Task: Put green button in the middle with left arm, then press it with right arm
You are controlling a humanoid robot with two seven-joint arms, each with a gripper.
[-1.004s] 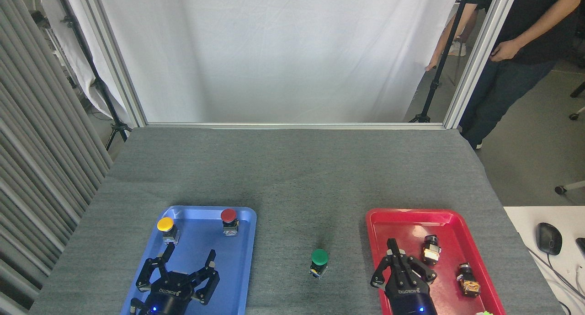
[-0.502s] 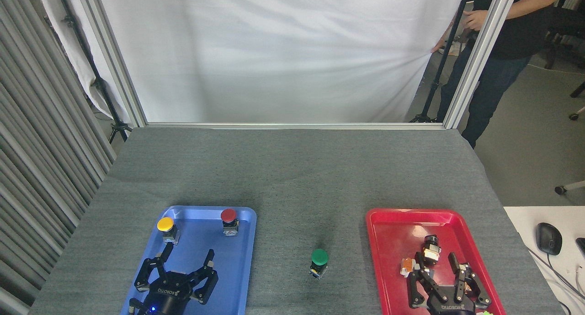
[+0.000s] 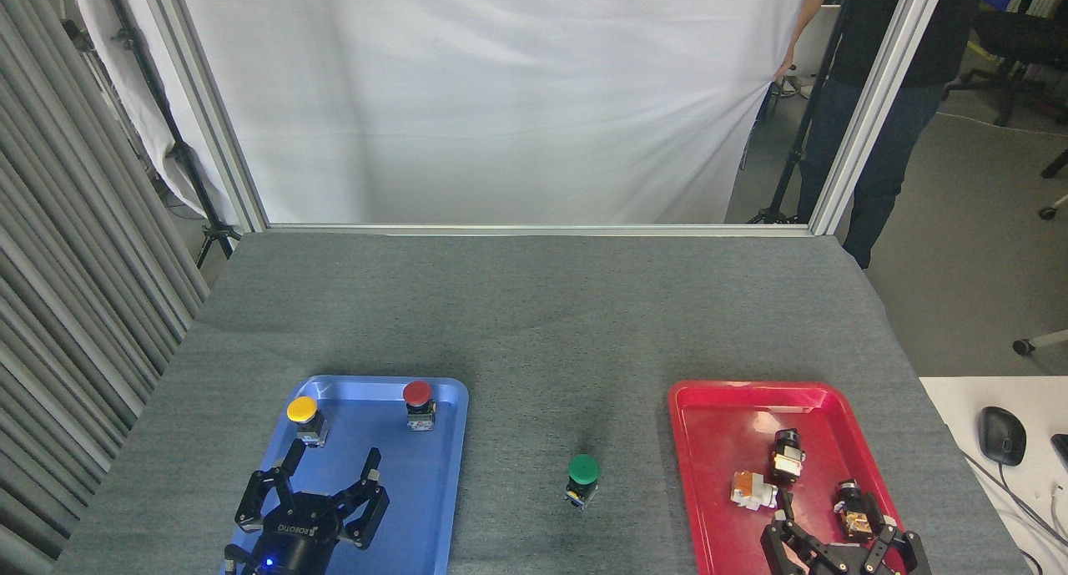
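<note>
Green button stands upright on bare bench cloth between the trays. Left claw spread, empty. Right claw spread too; pinch it together, press straight down on the cap.

1. The green button is standing alone on the middle of the grey cloth, with bare cloth lying open on every side of it.
2. The blue tray and the red tray are flanking that strip, their raised rims bordering it.
3. The yellow button and the red button are standing upright at the blue tray's far end.
4. Small loose parts are crowding the red tray's near right.
</note>
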